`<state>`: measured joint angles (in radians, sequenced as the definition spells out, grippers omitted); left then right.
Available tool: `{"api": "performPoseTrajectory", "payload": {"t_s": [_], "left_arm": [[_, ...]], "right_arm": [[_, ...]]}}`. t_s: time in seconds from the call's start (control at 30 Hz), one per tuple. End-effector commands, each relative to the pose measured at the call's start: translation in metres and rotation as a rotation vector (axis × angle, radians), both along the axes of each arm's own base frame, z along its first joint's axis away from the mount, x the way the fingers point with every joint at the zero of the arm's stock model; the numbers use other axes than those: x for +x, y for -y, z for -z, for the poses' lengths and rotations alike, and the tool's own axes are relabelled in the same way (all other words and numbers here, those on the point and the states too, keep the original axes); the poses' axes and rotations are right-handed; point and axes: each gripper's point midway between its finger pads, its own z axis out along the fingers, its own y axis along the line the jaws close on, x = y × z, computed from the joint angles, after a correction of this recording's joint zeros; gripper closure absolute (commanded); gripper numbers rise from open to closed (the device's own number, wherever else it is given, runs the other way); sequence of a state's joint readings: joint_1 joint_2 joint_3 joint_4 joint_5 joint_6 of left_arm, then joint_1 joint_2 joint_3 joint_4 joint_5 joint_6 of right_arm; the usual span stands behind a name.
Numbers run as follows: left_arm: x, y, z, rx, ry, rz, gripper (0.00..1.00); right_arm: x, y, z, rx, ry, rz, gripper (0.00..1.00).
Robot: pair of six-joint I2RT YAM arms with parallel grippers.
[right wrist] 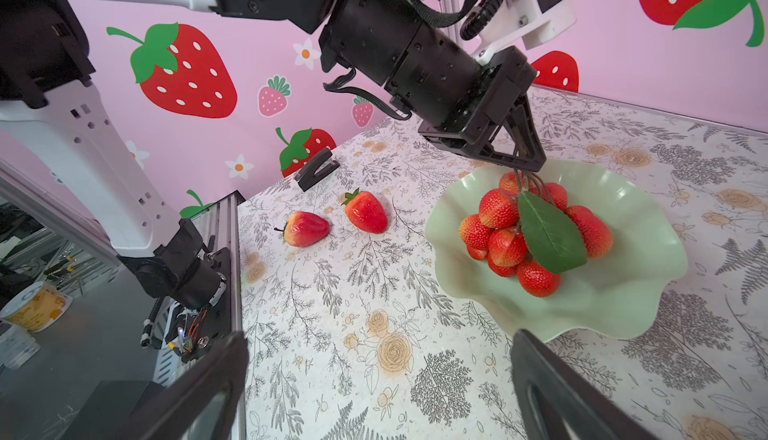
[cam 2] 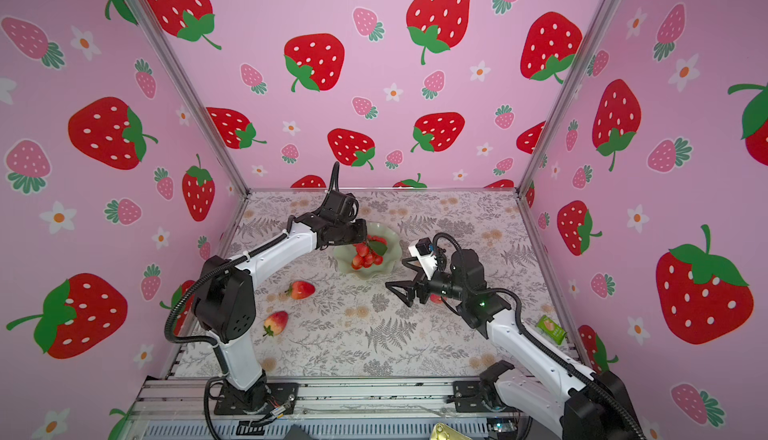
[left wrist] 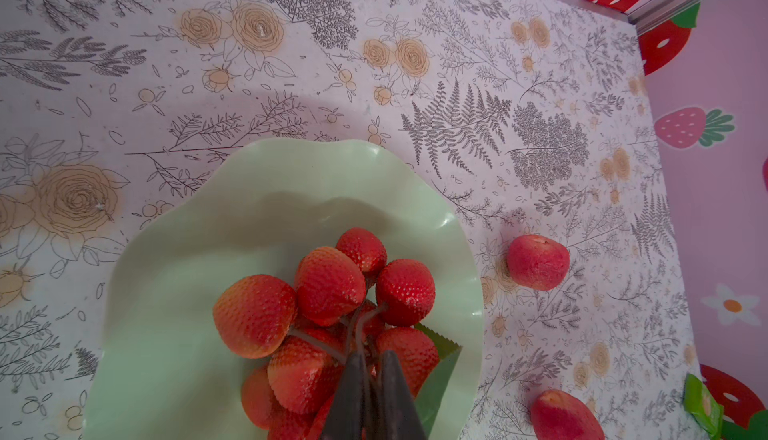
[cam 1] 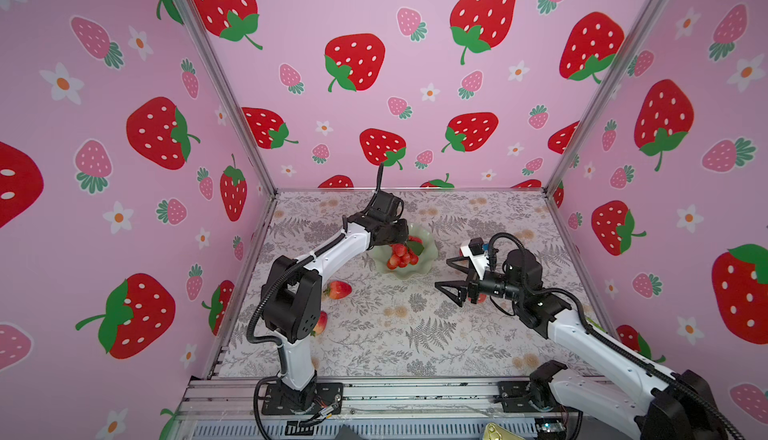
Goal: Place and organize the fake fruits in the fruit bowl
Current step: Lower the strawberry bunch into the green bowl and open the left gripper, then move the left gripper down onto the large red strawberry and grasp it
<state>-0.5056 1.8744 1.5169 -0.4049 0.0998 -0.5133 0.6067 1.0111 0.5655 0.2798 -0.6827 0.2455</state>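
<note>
While left hand [right wrist: 525, 164] clamps berry bunch [right wrist: 503, 247] stems, bunch lies below it in fruit bowl [right wrist: 615, 305] | right hand [cam 1: 441, 272] apart, nearby

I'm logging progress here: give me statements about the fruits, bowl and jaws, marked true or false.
1. The bunch of small glossy red berries with a green leaf is within the rim of the shallow mint-green scalloped bowl. True.
2. The left jaws are open and empty. False: they are shut on the bunch's stems.
3. Both red-yellow strawberries with green caps are in the bowl. False: both lie on the floral-print table outside it.
4. The right jaws stand wide open, holding nothing. True.
5. A small round pink-red fruit lies on the table beside the bowl. True.
</note>
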Motion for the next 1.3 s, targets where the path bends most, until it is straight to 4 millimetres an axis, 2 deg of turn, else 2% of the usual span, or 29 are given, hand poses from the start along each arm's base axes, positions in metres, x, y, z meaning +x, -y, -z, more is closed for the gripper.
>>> {"api": "performPoseTrajectory", "payload": {"t_s": [0.0,0.1,0.2,0.27,0.37,0.5,0.57,0.63,0.77,0.87,0.93,1.03,1.17,1.27], "left_arm": [[0.015,0.002,-0.019,-0.012,0.053,-0.024,1.00],[0.018,0.002,-0.015,0.005,0.050,-0.020,0.95],[0.019,0.002,-0.019,0.014,0.056,-0.014,0.78],[0.018,0.001,-0.029,0.017,0.079,-0.002,0.67],[0.013,-0.006,-0.058,0.033,0.147,0.011,0.53],[-0.009,-0.028,-0.094,0.120,0.227,0.067,0.44],[-0.027,-0.045,-0.101,0.215,0.241,0.142,0.41],[-0.046,-0.071,-0.100,0.352,0.220,0.207,0.41],[-0.087,-0.118,-0.077,0.617,0.131,0.430,0.40],[-0.118,-0.131,-0.038,0.709,0.081,0.681,0.40],[-0.130,-0.138,-0.011,0.783,0.082,0.833,0.39],[-0.127,-0.151,0.017,0.824,0.076,0.897,0.39],[-0.113,-0.168,0.018,0.730,0.057,0.832,0.38],[-0.120,-0.182,0.038,0.763,0.014,0.901,0.36]], "right_arm": [[0.000,-0.003,-0.010,0.019,0.053,-0.018,0.01],[0.000,-0.004,-0.008,0.015,0.048,-0.020,0.01],[0.000,-0.003,-0.006,0.009,0.046,-0.019,0.01],[0.000,-0.003,-0.004,0.003,0.044,-0.017,0.01],[0.001,-0.004,-0.002,0.001,0.047,-0.017,0.01],[0.008,-0.010,-0.001,-0.009,0.049,-0.031,0.01],[0.014,-0.017,-0.005,-0.008,0.057,-0.045,0.01],[0.018,-0.025,-0.014,0.014,0.074,-0.071,0.01],[0.020,-0.053,-0.017,0.021,0.123,-0.130,0.01],[0.002,-0.085,0.003,-0.052,0.194,-0.217,0.01],[-0.010,-0.099,0.021,-0.089,0.250,-0.257,0.01],[-0.015,-0.111,0.043,-0.122,0.323,-0.224,0.01],[-0.032,-0.112,0.065,-0.130,0.368,-0.244,0.01],[-0.041,-0.108,0.068,-0.104,0.362,-0.271,0.01]]}}
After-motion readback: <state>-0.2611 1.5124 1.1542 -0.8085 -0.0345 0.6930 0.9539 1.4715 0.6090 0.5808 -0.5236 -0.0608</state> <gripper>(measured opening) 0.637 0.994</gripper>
